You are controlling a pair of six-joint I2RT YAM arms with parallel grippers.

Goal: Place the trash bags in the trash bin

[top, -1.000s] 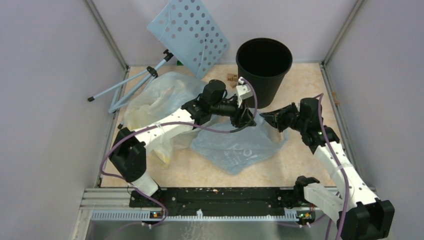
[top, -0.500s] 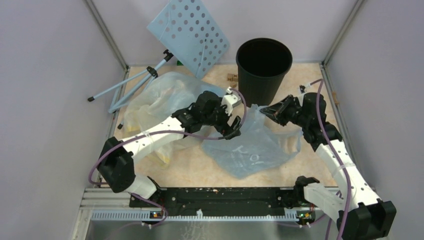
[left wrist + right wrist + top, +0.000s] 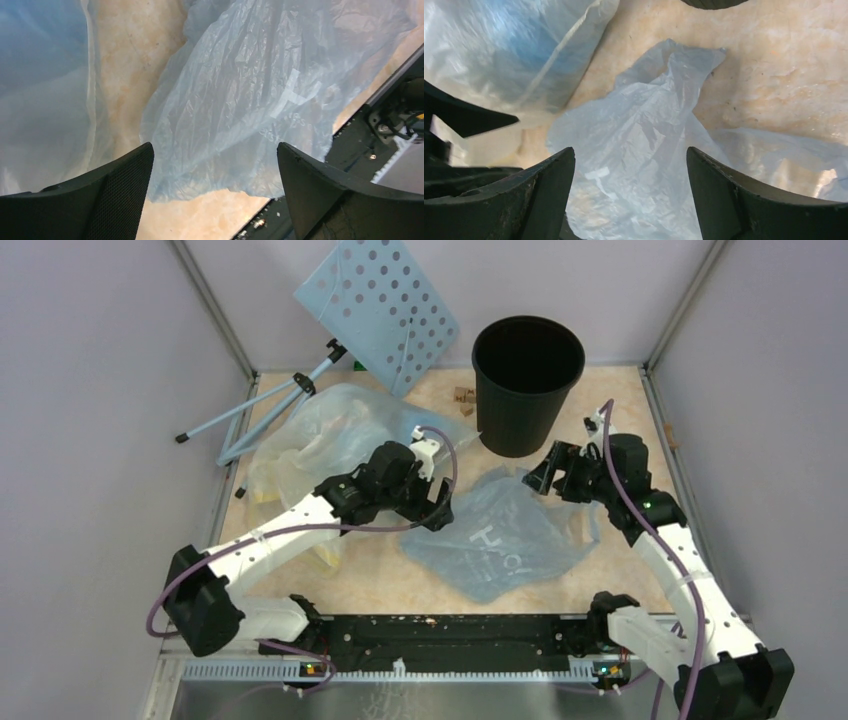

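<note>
At the near edge of the pale marbled tabletop point(image 3: 390, 580), along the black mounting rail point(image 3: 440, 632): both arm bases. From the left base, a long low reach forward and to the right, elbow down by the rail, wrist turned toward the table's middle. Left gripper point(image 3: 440, 512) poised over the left margin of the thin translucent light-blue plastic trash bag point(image 3: 500, 540), jaws spread wide, nothing between them but air and the film below. From the right base, a steeper climb forward, forearm running along the table's right side, wrist bent leftward. Right gripper point(image 3: 543, 475) above the bag's far corner, jaws likewise spread apart, pinching nothing.

Bag flat and crinkled on the table between the two grippers, broadest from left to right, white lettering slanting across it, one corner aimed at the rail, a crumpled peak aimed at the round black plastic trash bin point(image 3: 520, 425). Bare top between that peak and the bin's foot, and more between bag and rail. Just left of the bag, the big clear yellowish plastic sack point(image 3: 310, 440). Farthest back, bin upright, mouth open, beside the pale-blue perforated panel point(image 3: 380, 305).
</note>
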